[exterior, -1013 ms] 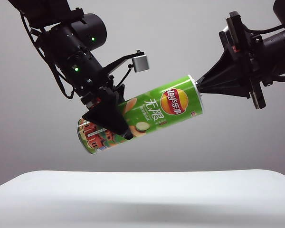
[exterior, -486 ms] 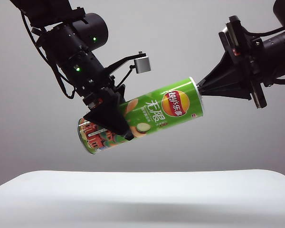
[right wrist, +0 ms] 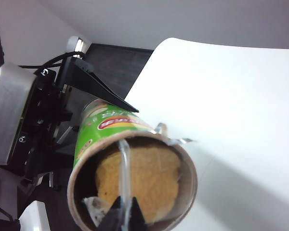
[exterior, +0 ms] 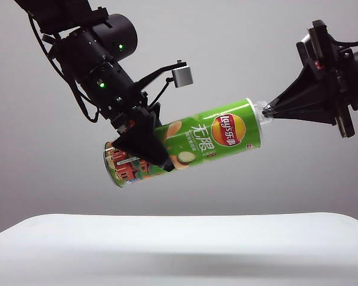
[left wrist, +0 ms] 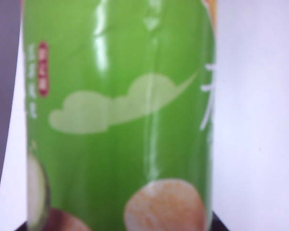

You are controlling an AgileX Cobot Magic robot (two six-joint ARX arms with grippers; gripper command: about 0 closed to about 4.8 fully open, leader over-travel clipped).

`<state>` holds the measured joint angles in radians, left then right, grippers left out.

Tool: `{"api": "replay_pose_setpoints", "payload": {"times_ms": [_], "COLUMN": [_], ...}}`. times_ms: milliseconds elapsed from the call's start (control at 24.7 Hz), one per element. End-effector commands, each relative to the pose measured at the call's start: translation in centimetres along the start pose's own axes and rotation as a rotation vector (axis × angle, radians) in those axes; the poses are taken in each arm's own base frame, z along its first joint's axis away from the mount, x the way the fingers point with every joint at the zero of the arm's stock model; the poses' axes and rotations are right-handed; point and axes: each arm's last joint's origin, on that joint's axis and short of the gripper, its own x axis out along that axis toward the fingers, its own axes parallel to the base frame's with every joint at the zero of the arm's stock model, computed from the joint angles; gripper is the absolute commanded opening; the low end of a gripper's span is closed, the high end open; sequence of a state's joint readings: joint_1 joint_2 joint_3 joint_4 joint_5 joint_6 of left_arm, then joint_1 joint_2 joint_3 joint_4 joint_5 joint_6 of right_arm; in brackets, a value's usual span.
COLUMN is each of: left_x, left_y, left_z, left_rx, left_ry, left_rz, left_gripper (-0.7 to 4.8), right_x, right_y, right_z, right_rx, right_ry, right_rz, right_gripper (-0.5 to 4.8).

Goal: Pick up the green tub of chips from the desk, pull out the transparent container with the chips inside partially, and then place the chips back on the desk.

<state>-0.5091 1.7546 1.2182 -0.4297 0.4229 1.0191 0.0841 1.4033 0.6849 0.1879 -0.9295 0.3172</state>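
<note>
Green cardboard chip tub [exterior: 185, 142] held tilted, well above the white worktop [exterior: 179, 250].
Left gripper [exterior: 144, 145] clamps its lower half; right gripper [right wrist: 124, 216], pressed together, pinches the clear plastic container's [right wrist: 125, 166] rim, apparently barely drawn out.

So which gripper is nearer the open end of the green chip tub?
Right. The right gripper is pinching the transparent container's rim there; the left gripper clamps the green tub near its closed end.

Plain grey wall [exterior: 238, 53] behind; even, soft light; dark floor [right wrist: 120, 62] below.
</note>
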Motion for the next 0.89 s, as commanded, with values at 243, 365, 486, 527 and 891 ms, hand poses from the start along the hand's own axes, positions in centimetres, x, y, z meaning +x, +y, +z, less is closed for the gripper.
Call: {"api": "replay_pose_setpoints", "payload": {"times_ms": [243,365,486,527,891], "left_x": [-0.43,-0.50,-0.61,-0.60,-0.60], "left_y": [-0.32,-0.32,-0.31,-0.34,-0.33], "left_z": [-1.02,-1.19,-1.43,-1.45,-1.41], "left_rx": [-0.030,-0.038,-0.049,-0.050,-0.050], "left_ry": [0.083,0.090,0.097,0.097,0.092], "left_rz": [-0.032,-0.037,-0.043,-0.046,-0.047], "left_gripper": [3.00,3.00,3.00,3.00,3.00], "right_x": [-0.54,-0.54,-0.54,-0.54,-0.55], "right_y": [-0.27,-0.27,-0.26,-0.27,-0.28], "right_z": [0.60,0.62,0.64,0.62,0.63], "right_rx": [-0.046,-0.049,-0.050,-0.050,-0.049], "right_ry": [-0.052,-0.054,-0.055,-0.054,-0.054], "right_rz": [-0.069,-0.069,-0.068,-0.069,-0.069], "right_gripper": [-0.08,-0.08,-0.08,-0.08,-0.08]}}
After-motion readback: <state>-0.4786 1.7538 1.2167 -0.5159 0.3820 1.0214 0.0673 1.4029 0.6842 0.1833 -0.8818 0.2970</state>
